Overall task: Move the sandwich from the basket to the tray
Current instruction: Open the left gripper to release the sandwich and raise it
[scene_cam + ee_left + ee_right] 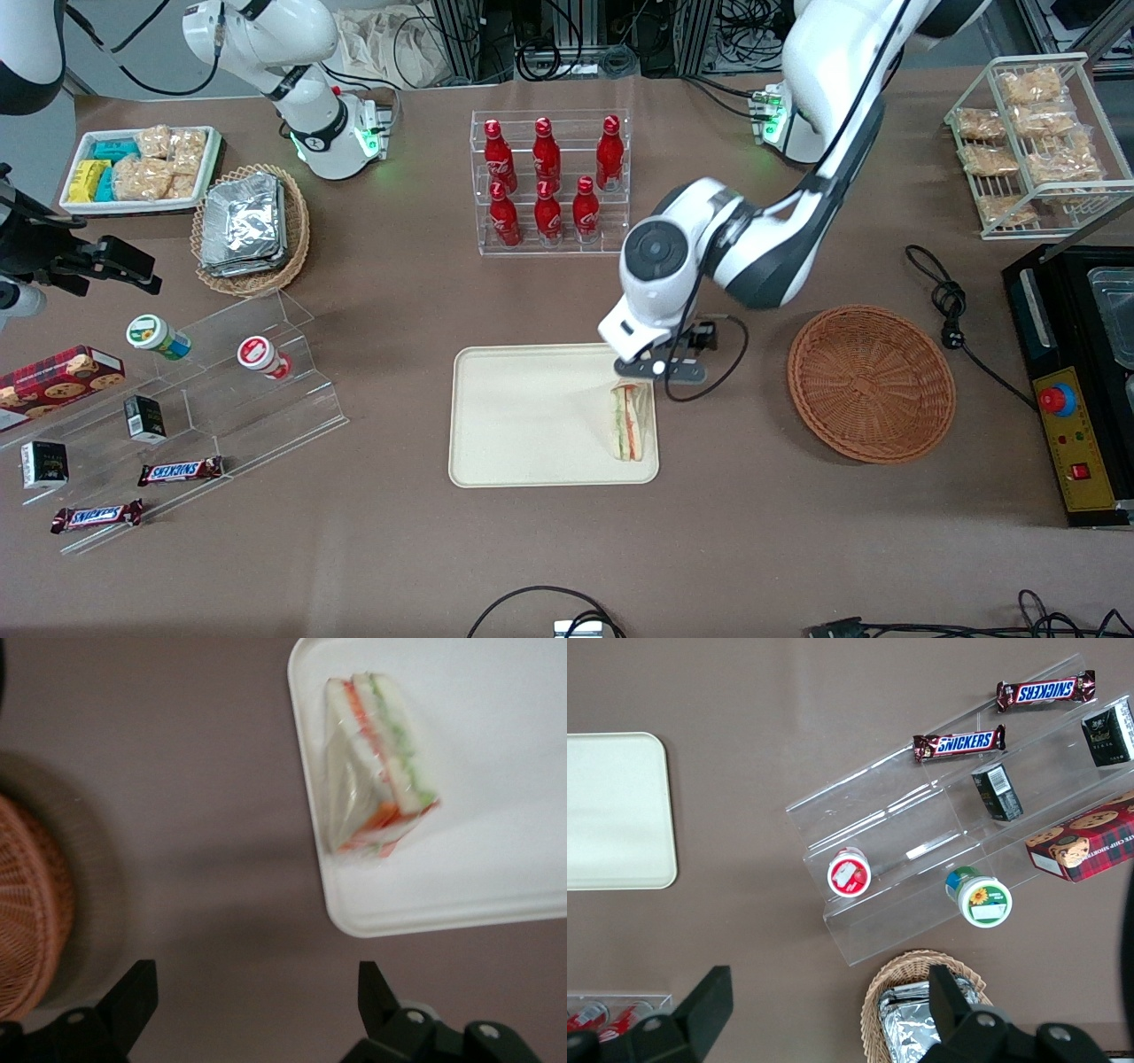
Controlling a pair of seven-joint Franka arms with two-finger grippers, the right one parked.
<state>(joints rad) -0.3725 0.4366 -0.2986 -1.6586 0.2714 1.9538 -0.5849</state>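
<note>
Pale bread with orange-red and green layers: sandwich (630,423). Cream-beige: tray (523,421). Reddish-brown weave: basket (871,383). Black fingers, spread wide above brown table (425,549): gripper (252,1010). Red with white lettering: bottles (549,180). Silver: foil packs (242,224).

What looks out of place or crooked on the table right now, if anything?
Little stands out. The sandwich lies on its side on the tray, hard against the rim nearest the basket rather than centred. The gripper hangs above the table by that tray edge, jaws open and empty. Nothing looks spilled or damaged.
</note>
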